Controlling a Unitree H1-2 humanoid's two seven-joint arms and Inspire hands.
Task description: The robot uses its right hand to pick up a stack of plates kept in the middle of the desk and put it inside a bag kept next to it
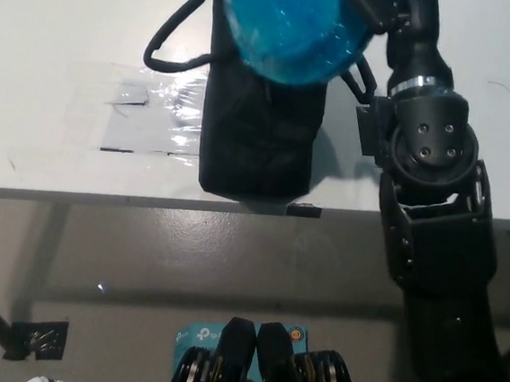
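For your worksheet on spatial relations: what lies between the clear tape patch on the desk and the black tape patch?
In the head view, the black bag stands between the clear tape patch and the black tape patch.

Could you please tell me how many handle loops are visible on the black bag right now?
2: one handle loop lies on the desk at the black bag's left; the other shows on its right, partly hidden behind the blue plates and right arm.

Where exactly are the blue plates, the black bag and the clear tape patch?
Blue stack of plates (293, 28), head view, middle of underside.
Black fabric bag (261, 133), head view, side panel.
Clear tape patch (158, 114), head view, shiny centre.
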